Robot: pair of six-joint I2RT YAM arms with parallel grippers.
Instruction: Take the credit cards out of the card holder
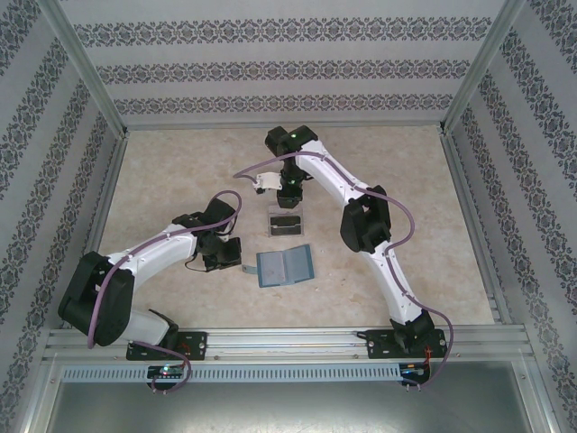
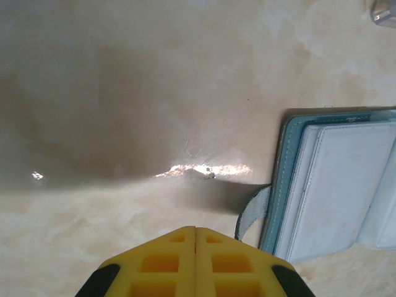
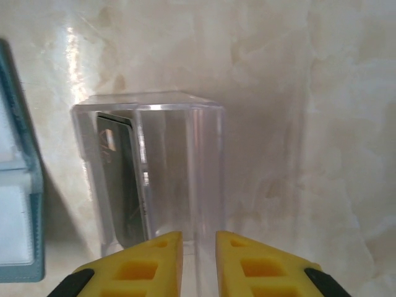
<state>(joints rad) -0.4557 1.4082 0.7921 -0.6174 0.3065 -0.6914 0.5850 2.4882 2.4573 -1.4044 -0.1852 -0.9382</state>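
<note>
Showing partial progress: one credit card (image 3: 117, 179) lodged in a clear box (image 3: 179, 124) beyond the opened card holder (image 1: 285, 266), others unconfirmed; left claw (image 2: 195, 230) pressed together by its strap (image 2: 250, 213), right claw (image 3: 198, 238) slightly spread over the box.

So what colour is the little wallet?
The wallet is teal-blue outside and whitish inside; the left wrist view shows it best.

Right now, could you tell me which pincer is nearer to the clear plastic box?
Right. The right pincer is right at the clear plastic box; the left pincer sits farther off, beside the strap of the card holder.
</note>
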